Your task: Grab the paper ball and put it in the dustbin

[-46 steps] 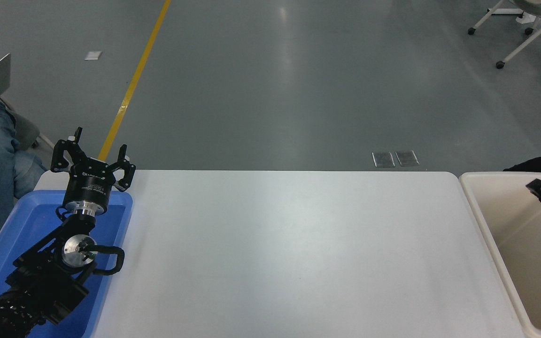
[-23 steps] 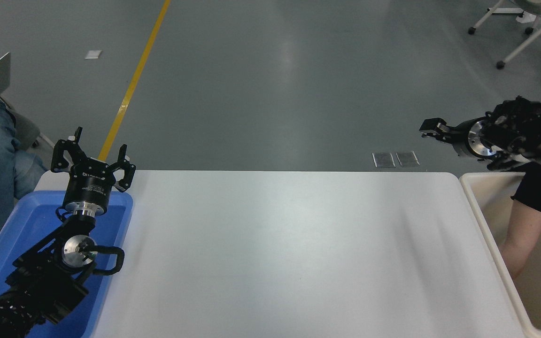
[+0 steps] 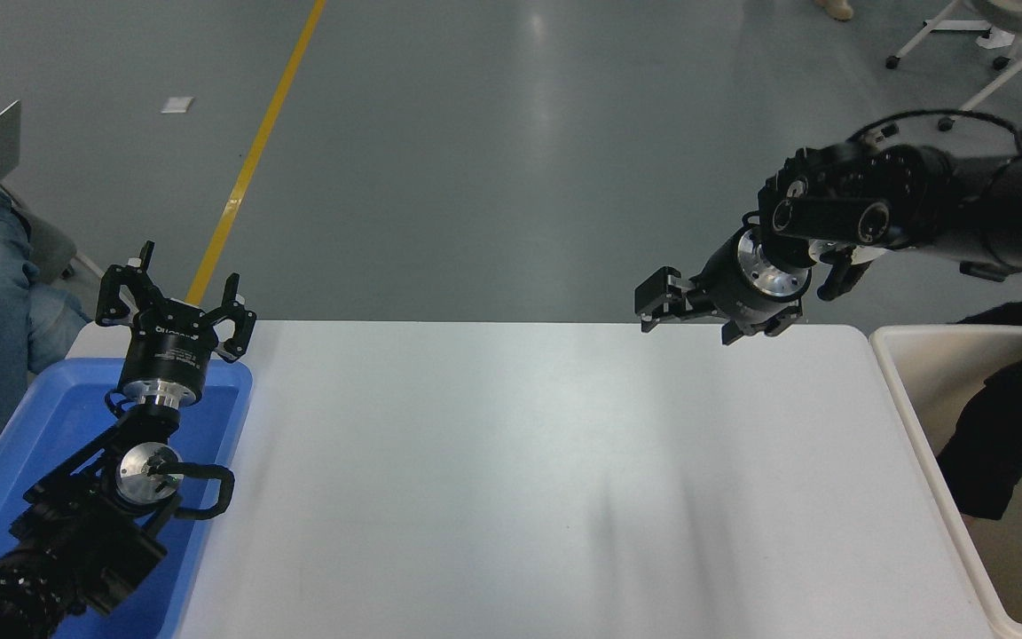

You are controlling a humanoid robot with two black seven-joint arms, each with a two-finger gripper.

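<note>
The right end effector hung over the table's far edge; it was open. The left end effector stood open over the blue tray.

You see the cream dustbin at the table's right end, partly hidden, perhaps by a dark sleeve.
</note>
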